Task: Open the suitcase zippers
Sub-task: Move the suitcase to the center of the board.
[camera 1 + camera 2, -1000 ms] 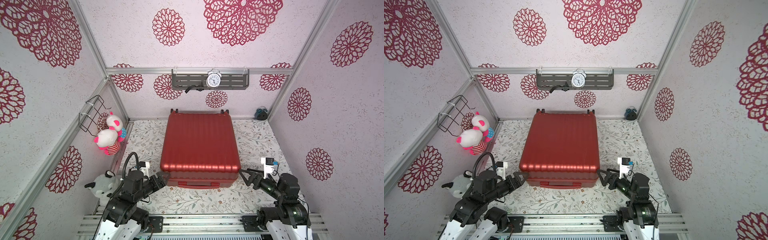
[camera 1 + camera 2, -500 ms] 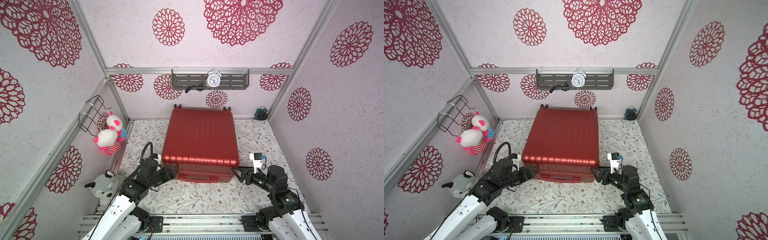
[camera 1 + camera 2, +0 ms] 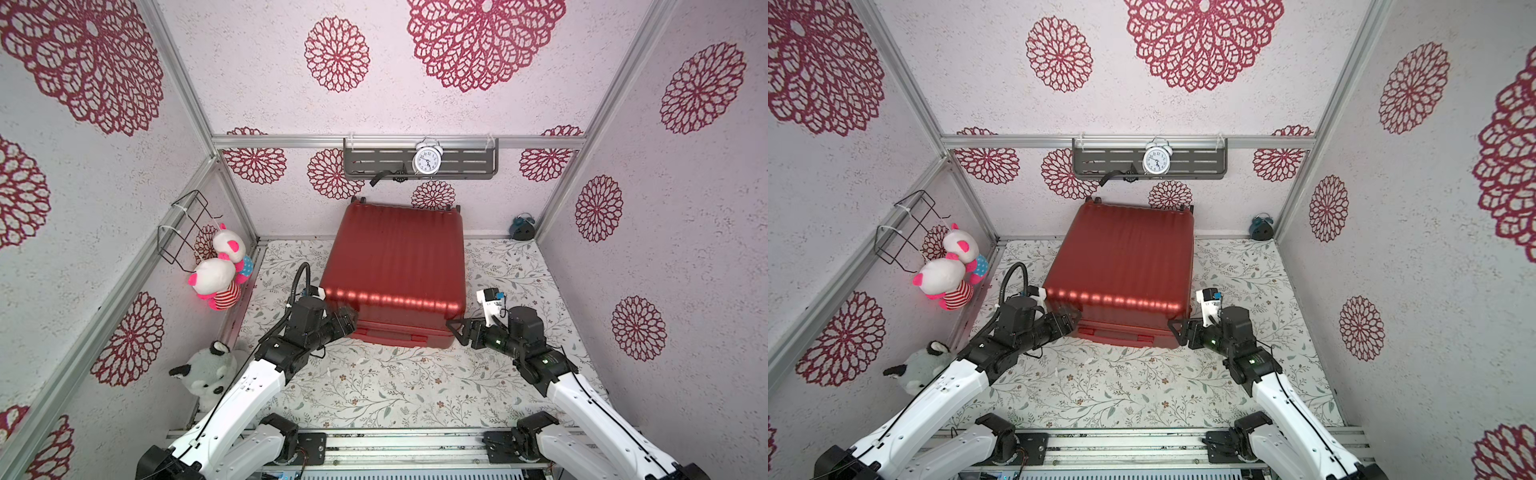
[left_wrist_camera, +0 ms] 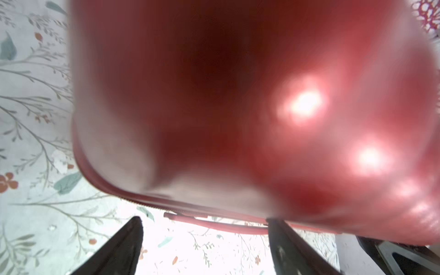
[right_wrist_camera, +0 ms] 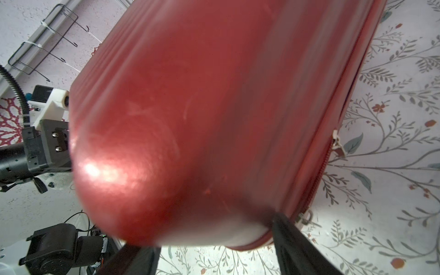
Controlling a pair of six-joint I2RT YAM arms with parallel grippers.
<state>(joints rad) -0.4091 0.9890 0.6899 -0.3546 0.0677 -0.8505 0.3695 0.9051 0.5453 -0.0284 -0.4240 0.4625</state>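
The red ribbed suitcase (image 3: 399, 257) (image 3: 1125, 253) lies flat on the floral floor, its far end near the back wall. At its near left corner my left gripper (image 3: 349, 322) (image 4: 207, 238) stands open; one finger (image 4: 285, 240) touches the shell's lower edge beside the red handle (image 4: 214, 222). The right gripper (image 3: 455, 328) (image 5: 214, 252) is open at the near right corner, with one finger (image 5: 290, 238) against the seam. The zipper track (image 5: 326, 166) runs along the seam, with two metal pulls (image 5: 338, 145) (image 5: 304, 217) close to that finger.
Plush toys (image 3: 220, 270) hang by a wire basket (image 3: 183, 228) on the left wall, and a grey plush (image 3: 208, 370) sits at the front left. A shelf with an alarm clock (image 3: 426, 160) is on the back wall. A small blue clock (image 3: 523, 226) stands in the back right corner.
Both arms have reached forward to the suitcase's near corners, and the suitcase has slid away from me toward the back wall.
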